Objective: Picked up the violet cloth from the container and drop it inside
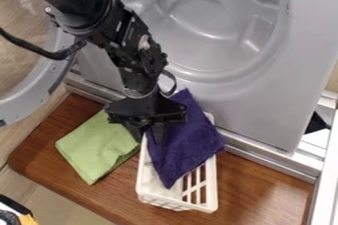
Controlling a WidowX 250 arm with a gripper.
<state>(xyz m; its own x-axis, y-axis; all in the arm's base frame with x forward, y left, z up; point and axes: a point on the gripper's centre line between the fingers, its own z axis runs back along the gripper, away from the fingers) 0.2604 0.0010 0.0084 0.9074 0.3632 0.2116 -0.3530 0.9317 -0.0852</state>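
Cloth (188,142), violet: draped over slatted white plastic basket (173,203), right beside gripper (147,137). Cannot tell whether clamped or free. Likely light, limp, not fragile; pinch thick fold near gripper, clear of basket rim.

The camera looks down at a slant from fairly close, above the board (264,184) low in the frame, facing the machine (264,100) at upper right.

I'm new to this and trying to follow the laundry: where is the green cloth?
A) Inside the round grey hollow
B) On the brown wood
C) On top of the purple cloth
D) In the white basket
B: the green cloth lies on the brown wood, beside the white basket.
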